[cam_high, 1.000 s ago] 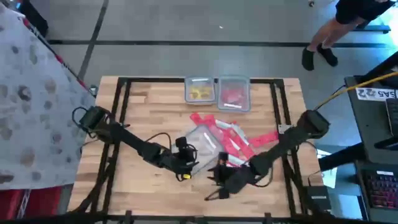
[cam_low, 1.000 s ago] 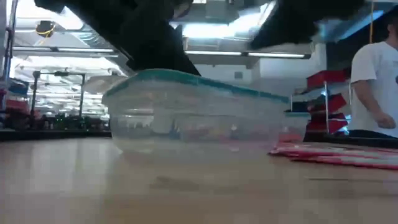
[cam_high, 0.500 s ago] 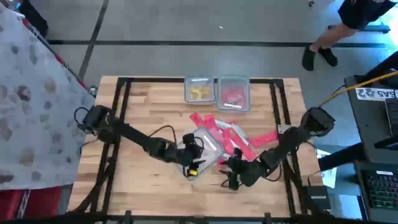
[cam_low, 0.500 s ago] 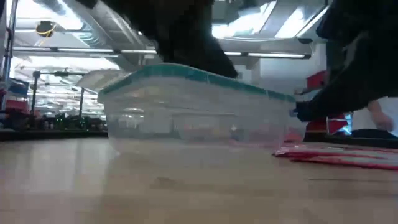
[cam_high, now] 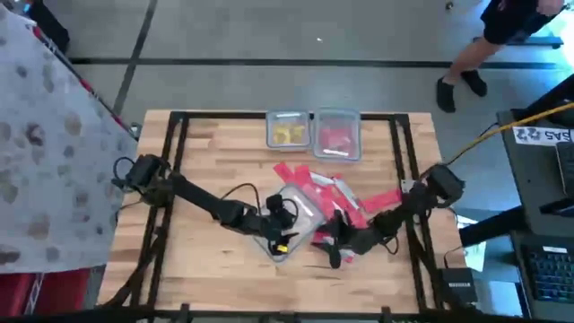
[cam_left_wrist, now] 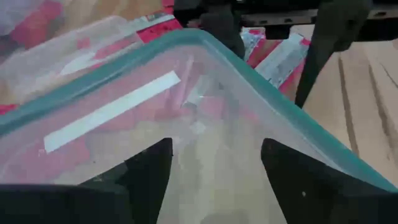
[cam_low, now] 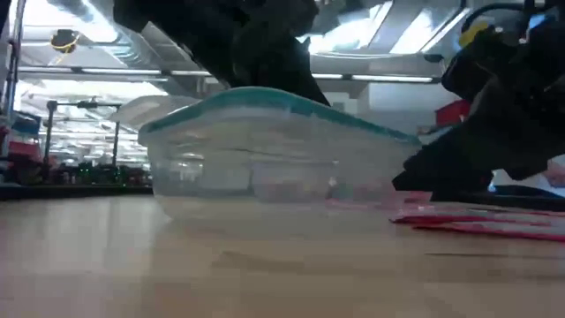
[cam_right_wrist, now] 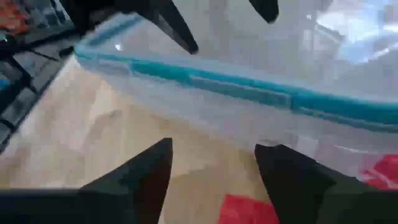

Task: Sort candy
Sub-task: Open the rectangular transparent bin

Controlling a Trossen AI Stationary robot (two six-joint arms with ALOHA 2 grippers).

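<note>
Candy packets (cam_high: 339, 199), flat glossy red/pink strips, lie fanned on the wooden tabletop (cam_high: 206, 148), partly under the clear teal-rimmed tub (cam_high: 294, 213). Right tool (cam_high: 334, 244) sits just beside them, jaws spread wide and empty, so it's the nearer one. Left tool (cam_high: 280, 235) is also wide, over the tub, inside its rim.

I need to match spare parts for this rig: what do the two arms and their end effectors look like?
Both arms are dark, jointed links with black cables looping alongside. The left arm carries a small yellow mark near its end effector. The right end effector matches it: two dark, tapered, wedge-shaped fingers.
</note>
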